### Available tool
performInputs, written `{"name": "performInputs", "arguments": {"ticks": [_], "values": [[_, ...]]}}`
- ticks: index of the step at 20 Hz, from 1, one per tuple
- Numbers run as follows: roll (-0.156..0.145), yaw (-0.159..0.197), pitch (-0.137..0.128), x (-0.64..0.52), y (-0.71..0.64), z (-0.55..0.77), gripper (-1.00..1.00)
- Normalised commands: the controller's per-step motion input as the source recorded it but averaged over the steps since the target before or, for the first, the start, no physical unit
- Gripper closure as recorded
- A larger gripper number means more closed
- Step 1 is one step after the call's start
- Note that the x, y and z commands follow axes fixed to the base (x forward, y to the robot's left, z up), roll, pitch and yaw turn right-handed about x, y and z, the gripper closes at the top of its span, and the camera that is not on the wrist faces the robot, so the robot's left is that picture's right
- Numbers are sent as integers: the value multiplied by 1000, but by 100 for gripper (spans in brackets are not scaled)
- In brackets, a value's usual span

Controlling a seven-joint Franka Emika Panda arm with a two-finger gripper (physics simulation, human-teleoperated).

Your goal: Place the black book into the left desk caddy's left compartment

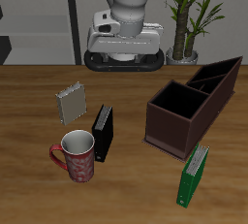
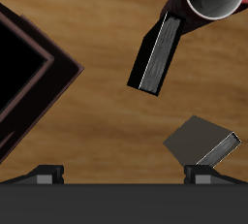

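— Approach stage? Where was the black book?

— Upright on the table, touching the red mug. My gripper hovered high, jaws spread, empty; descent came next, I judged, then the left desk caddy.

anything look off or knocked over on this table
Nothing is spilled or broken. The black book stands right against the mug, the green book stands upright, and the grey book sits upright. The caddy looks intact.
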Motion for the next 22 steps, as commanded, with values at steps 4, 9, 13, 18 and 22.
{"name": "performInputs", "arguments": {"ticks": [4, 9, 13, 18, 22], "values": [[-25, 29, -47, 115, -348, 131, -100], [-25, -34, -44, 97, -290, 106, -100], [28, -10, -41, 181, -59, -31, -100], [13, -12, -26, 113, -9, -103, -100], [40, 36, 1, 198, -55, -188, -100]]}}
